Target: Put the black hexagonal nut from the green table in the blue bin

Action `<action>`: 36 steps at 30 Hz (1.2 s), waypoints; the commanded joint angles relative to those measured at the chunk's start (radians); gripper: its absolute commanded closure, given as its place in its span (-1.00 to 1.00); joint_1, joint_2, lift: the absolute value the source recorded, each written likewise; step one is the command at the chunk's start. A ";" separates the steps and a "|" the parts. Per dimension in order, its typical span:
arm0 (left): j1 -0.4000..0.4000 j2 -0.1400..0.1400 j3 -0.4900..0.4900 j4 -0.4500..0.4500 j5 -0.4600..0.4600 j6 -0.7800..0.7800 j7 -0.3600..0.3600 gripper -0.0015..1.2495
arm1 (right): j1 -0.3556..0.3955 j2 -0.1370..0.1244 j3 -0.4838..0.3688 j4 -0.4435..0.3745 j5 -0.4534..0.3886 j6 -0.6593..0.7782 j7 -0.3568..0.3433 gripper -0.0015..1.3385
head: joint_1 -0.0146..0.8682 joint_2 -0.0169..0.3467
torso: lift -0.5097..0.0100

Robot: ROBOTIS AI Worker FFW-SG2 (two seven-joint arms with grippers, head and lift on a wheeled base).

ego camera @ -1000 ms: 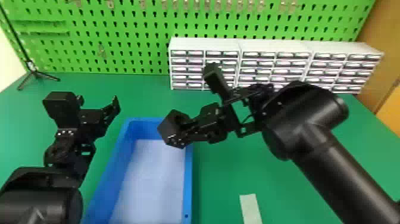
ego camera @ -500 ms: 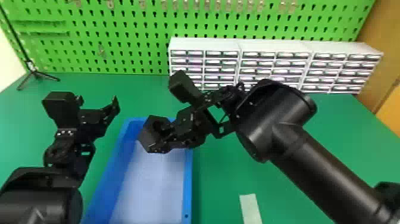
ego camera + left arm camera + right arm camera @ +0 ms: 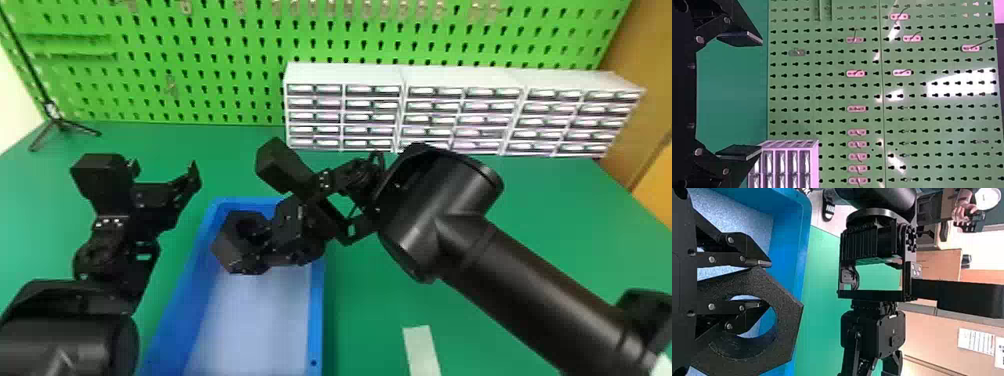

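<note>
Two black arms reach over the green tabletop (image 3: 380,310), and the right tool (image 3: 259,243) has the black hexagonal nut (image 3: 232,250) pinched in its grip. The nut is above the far part of the blue bin (image 3: 316,300), tilted, with its round hole visible. How high it is over the pale bottom of the bin, I cannot tell. In the right wrist view, one finger (image 3: 760,262) presses the nut's outer edge while the other finger (image 3: 754,304) sits at the hole, so the wall of the nut is caught between them. Behind the nut, the bin's blue walls and speckled bottom can be seen.

The left tool (image 3: 164,169) is to the left of the bin, open and holding nothing. Its two fingers stand wide apart in the left wrist view.

At the back of the tabletop, three white drawer cabinets (image 3: 345,72) stand side by side in front of a green pegboard (image 3: 200,45) with metal hooks along its upper part. A small black tripod (image 3: 59,120) stands at the far left. One whitish strip (image 3: 422,350) lies on the tabletop, to the right of the bin.
</note>
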 commanded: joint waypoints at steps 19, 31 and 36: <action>-0.005 0.008 0.003 0.000 0.006 -0.005 0.000 -0.52 | -0.021 -0.010 0.011 0.003 -0.003 -0.002 -0.014 -0.70 | 0.58 -0.76 | 0.59; -0.005 0.009 -0.002 0.000 0.006 -0.005 0.000 -0.52 | -0.018 -0.013 0.000 0.003 0.005 -0.002 -0.014 -0.84 | 0.58 -0.76 | 0.59; -0.005 0.009 -0.003 0.000 0.006 -0.005 0.000 -0.52 | -0.012 -0.011 -0.012 0.005 0.013 -0.002 -0.014 -0.84 | 0.58 -0.76 | 0.59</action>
